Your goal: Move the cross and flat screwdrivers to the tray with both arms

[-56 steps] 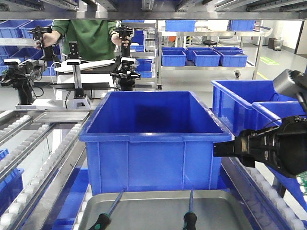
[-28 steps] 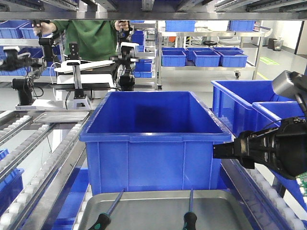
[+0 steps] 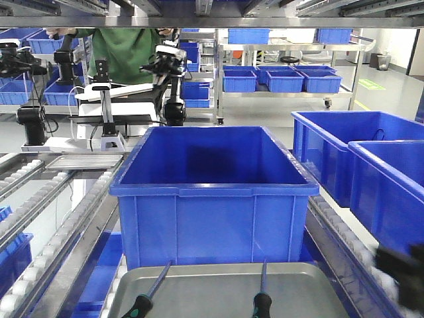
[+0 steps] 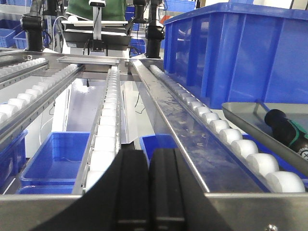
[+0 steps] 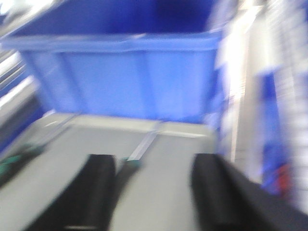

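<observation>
On the tray (image 3: 225,291) lie both screwdrivers (image 3: 151,293); left gripper (image 4: 150,185) closed, right gripper (image 5: 151,192) spread (blurred).

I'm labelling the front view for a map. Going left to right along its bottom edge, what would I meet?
Roller rail → left screwdriver → right screwdriver, both lying in the grey tray → blurred right arm at the far edge.

Big blue crate (image 3: 213,192) ahead of me, more blue crates (image 3: 361,159) at right, white roller tracks (image 4: 108,120), green-shirted person (image 3: 126,50) behind.
</observation>
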Controlling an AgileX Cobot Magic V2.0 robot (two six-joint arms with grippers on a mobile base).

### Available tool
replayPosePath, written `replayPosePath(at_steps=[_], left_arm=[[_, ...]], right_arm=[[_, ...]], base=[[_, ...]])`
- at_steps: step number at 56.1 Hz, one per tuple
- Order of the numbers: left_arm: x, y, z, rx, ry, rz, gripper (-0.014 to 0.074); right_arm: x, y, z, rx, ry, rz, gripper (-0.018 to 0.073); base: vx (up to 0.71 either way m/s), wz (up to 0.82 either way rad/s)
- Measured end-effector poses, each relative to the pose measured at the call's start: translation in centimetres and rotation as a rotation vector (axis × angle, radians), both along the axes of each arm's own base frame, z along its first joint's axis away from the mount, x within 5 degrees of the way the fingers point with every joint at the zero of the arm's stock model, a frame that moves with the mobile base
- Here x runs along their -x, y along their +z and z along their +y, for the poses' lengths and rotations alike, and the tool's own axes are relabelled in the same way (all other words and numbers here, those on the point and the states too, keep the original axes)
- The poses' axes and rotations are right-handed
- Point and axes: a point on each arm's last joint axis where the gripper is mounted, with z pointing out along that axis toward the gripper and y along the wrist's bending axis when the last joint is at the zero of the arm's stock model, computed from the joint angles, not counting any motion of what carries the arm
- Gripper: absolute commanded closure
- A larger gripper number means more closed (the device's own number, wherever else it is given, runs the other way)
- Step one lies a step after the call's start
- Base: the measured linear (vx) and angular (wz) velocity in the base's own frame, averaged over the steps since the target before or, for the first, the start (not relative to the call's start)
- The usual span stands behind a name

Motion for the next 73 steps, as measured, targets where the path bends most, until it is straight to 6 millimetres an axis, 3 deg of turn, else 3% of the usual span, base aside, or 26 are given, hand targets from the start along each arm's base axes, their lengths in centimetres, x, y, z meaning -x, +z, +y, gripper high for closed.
replayPosePath(at_steps=[11, 20, 31, 73], left_arm=[[0.0, 0.0, 0.0, 0.000, 0.000, 0.000, 0.0603], [0.0, 0.0, 0.0, 0.000, 0.000, 0.000, 0.0603], [0.0, 0.0, 0.0, 0.000, 0.000, 0.000, 0.0603], [0.0, 0.0, 0.0, 0.000, 0.000, 0.001, 0.0603]], right_arm=[[5.0, -6.3, -2.6, 0.019, -0.149, -0.131, 0.0576], [7.5, -11.5, -3.3, 0.103, -0.174, -0.153, 0.0572], [9.1, -16.1, -3.4, 0.125, -0.176, -0.232, 0.0571], [9.3, -16.3, -3.4, 0.087, -0.187, -0.301, 0.0571]], base=[[0.00, 0.00], [0.00, 0.00], [0.00, 0.00], [0.00, 0.00]])
